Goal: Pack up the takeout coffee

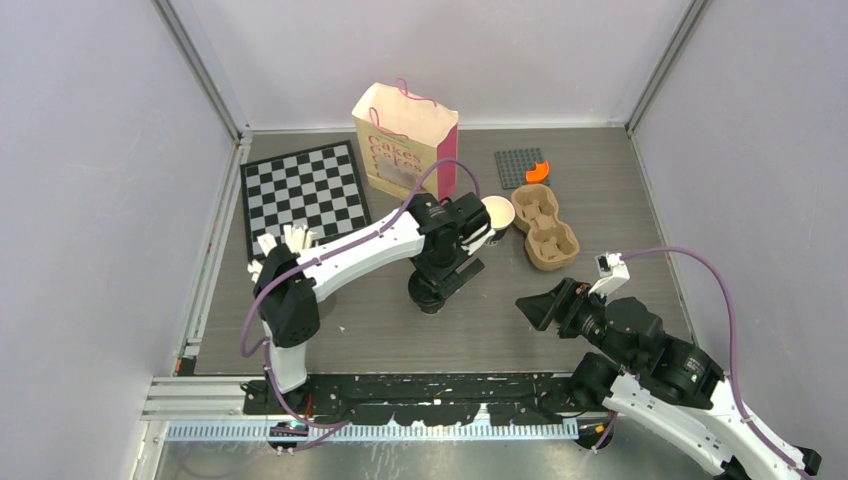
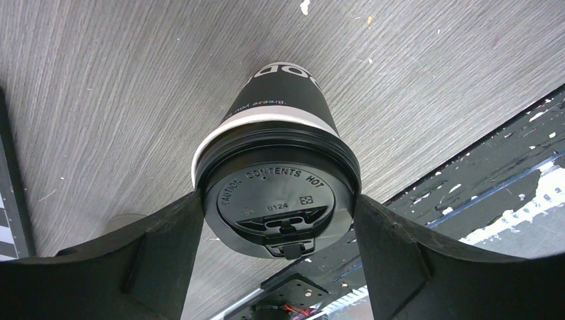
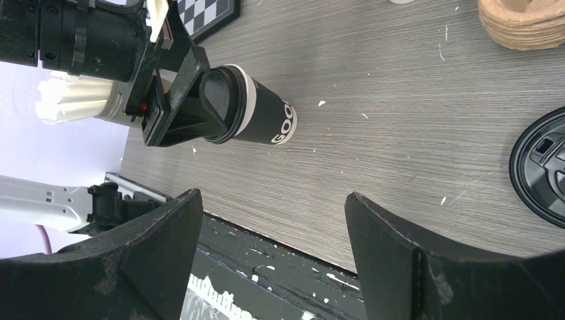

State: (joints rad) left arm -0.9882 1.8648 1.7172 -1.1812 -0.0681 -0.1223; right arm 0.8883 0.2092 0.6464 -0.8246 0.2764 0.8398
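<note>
Releasing the lidded black paper coffee cup (image 2: 280, 113) at its lid, left fingers (image 2: 153, 260) are opening; right fingers (image 3: 153, 253) gape empty; brown moulded-cardboard carrier (image 1: 545, 228) stands unfilled.

Grey wood-grain table (image 1: 620, 210), carrying: checkerboard (image 1: 305, 190), paper bag (image 1: 405, 140), grey plate (image 1: 517, 165), cardboard cup carrier (image 1: 545, 225), open cup (image 1: 497, 212) just beside it, lidded cup (image 2: 283, 100), loose black lid (image 3: 543, 167)

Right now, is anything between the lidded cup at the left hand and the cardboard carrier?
Nothing visible lies on the table between the lidded cup and the near pocket of the carrier. The open cup stands at the carrier's left edge by its far pocket, off that line.
</note>
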